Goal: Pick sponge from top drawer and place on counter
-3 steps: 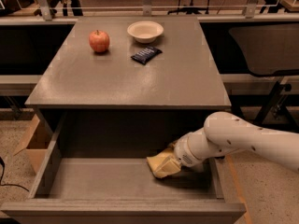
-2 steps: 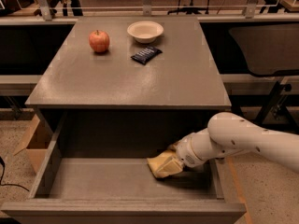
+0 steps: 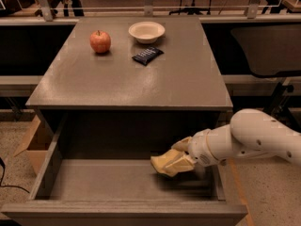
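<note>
Warm, dim light falls from above on the matte grey-brown counter point(image 3: 141, 86), leaving a pale sheen across its middle and short dark shadows under the red apple point(image 3: 100, 41), the cream bowl point(image 3: 146, 31) and the dark snack packet point(image 3: 147, 55). The counter's overhang shades the back of the wide grey-brown top drawer point(image 3: 94, 187). The cream two-finger gripper point(image 3: 178, 163), low in the drawer's right half and closed on the flat pale-yellow sponge point(image 3: 162, 165), catches the light and casts a soft shadow below.

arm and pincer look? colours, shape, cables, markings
The arm is a smooth rounded white shell in fat tubular segments, with a few small dark dots and darker seam rings at the wrist. No cables or labels visible. The pincer, over the right side of the top drawer, is cream and blocky.
</note>
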Tool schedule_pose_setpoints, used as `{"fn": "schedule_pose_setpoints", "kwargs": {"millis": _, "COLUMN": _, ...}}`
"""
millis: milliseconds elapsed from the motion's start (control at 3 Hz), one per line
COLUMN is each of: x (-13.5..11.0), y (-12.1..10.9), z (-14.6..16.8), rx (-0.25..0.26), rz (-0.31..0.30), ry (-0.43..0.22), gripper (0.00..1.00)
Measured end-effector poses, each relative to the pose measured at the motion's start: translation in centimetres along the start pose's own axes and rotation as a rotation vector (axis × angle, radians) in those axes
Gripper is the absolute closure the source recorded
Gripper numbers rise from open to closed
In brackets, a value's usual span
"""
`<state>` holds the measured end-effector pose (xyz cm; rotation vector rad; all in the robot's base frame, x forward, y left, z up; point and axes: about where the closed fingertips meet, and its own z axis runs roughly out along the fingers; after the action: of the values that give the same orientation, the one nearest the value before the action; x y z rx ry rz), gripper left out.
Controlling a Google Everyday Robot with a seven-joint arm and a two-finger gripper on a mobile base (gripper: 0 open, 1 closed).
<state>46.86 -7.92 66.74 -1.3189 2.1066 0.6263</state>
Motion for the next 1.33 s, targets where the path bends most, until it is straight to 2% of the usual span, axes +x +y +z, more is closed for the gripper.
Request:
{"fn": "schedule_pose_setpoints", "kwargs": {"millis": 667, "x": -3.8, "y": 1.1, "z": -7.9, "rx": 0.043, "rz": -0.13, "ry": -0.123, "gripper": 1.0}}
{"fn": "schedule_pose_setpoints", "kwargs": {"millis": 1000, "x": -5.6, "y": 1.4, "z": -11.7, "rx": 0.083, "rz": -0.201, "ry": -0.134, "gripper": 1.0}}
{"fn": "schedule_pose_setpoints", "kwargs": {"millis": 1333, "x": -5.6, "y": 1.4, "z": -11.7, "rx": 0.083, "rz": -0.201, "ry": -0.134, "gripper": 1.0}}
